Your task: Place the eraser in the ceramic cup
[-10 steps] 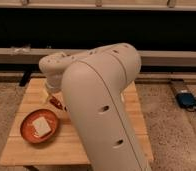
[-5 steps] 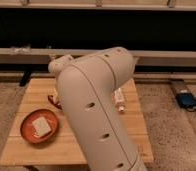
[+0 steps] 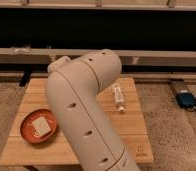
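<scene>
The bulky white arm (image 3: pixel 86 110) loomed over the table (image 3: pixel 133 131), hiding the pincer behind it so its grip couldn't be told, while the white eraser-like block (image 3: pixel 41 124) sat in the red bowl (image 3: pixel 25 131).

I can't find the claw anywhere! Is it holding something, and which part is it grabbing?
Can't tell. The claw is out of sight behind the arm, which blocks the middle of the table. No hold shows.

gripper hidden behind arm (image 3: pixel 86 112), block (image 3: pixel 40 124) in bowl (image 3: pixel 24 129)

Lab-like room: wooden table (image 3: pixel 135 131); speckled floor (image 3: pixel 168 145)
</scene>
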`<state>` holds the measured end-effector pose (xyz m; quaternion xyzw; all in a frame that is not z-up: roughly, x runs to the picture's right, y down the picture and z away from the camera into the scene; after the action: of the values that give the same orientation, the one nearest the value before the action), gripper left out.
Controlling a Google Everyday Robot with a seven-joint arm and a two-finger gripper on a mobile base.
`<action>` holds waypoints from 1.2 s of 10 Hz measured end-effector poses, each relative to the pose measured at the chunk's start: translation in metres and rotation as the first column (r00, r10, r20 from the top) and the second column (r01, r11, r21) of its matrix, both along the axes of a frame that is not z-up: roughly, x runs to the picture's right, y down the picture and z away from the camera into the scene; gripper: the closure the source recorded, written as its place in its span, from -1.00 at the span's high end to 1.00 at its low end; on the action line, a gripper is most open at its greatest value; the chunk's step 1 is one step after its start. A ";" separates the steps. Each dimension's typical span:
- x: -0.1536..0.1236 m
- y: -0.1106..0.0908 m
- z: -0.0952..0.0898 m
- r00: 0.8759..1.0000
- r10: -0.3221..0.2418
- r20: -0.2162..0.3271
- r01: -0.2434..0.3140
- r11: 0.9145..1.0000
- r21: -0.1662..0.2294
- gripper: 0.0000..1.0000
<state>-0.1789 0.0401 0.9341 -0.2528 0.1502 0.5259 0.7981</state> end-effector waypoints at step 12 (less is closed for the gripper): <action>0.028 0.015 0.031 0.993 0.110 -0.035 -0.113 0.987 -0.113 -0.19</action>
<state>-0.1509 0.0547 0.9650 -0.2985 0.1772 0.5639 0.7493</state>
